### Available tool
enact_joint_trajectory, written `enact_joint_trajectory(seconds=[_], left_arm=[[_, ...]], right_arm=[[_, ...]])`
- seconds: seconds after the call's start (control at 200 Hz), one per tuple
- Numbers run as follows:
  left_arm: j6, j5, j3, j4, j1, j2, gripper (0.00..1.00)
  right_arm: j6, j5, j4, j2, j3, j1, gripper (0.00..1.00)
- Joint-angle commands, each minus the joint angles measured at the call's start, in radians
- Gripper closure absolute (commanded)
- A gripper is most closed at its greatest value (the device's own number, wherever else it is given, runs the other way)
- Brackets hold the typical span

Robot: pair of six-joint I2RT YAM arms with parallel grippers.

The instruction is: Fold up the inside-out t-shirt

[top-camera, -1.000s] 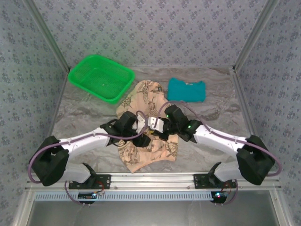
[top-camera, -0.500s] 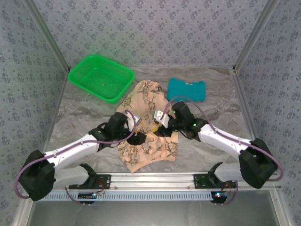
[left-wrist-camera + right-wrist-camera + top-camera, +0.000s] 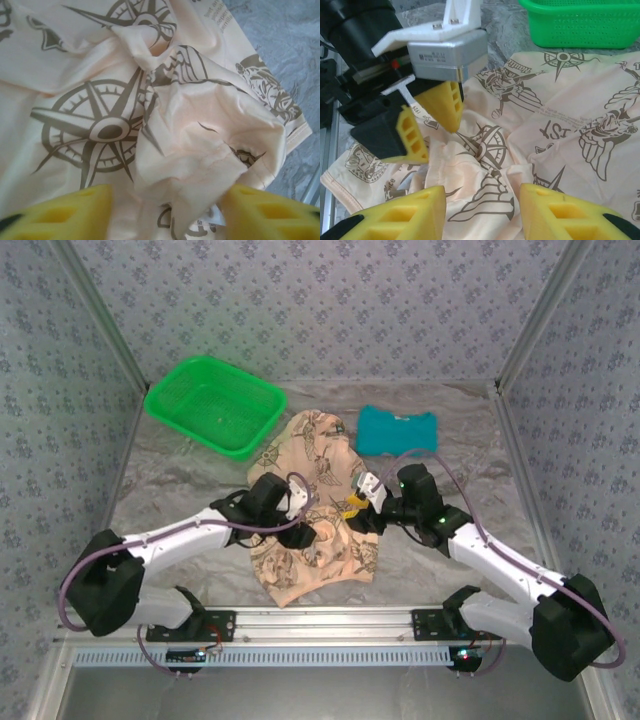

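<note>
both end effectors open over the rumpled t-shirt at mid-desk

we see the inside-out t-shirt (image 3: 318,540) lying crumpled on the desk (image 3: 170,495) between the two arms, its far end reaching toward the green basket (image 3: 215,405) and the folded teal garment (image 3: 398,430). the left end effector (image 3: 167,192) hangs low over the shirt with its yellow fingers (image 3: 65,212) apart; a bunched ridge of paler cloth rises between them beside a compass print, and we cannot tell whether the pads touch it. the right end effector (image 3: 482,195) faces the left one from just beside it, its fingers also spread and holding nothing, with printed cloth below.
</note>
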Motion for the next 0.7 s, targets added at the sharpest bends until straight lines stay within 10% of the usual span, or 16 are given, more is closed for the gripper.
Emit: enact_joint_trajectory(seconds=[0.0, 0.075, 0.275, 0.695], left_arm=[[0.036, -0.005, 0.070, -0.026, -0.011, 0.032, 0.78], [0.033, -0.001, 0.114, -0.060, -0.011, 0.043, 1.00], [-0.122, 0.154, 0.154, -0.005, -0.004, -0.011, 1.00], [-0.266, 0.166, 0.034, 0.076, 0.086, -0.116, 1.00]], right_arm=[[0.005, -0.045, 0.007, -0.014, 0.000, 0.013, 0.56], [-0.054, -0.001, -0.050, -0.022, 0.005, 0.072, 0.55], [-0.233, 0.171, -0.112, -0.020, -0.005, 0.293, 0.55], [-0.411, 0.297, -0.064, 0.132, 0.005, 0.378, 0.59]])
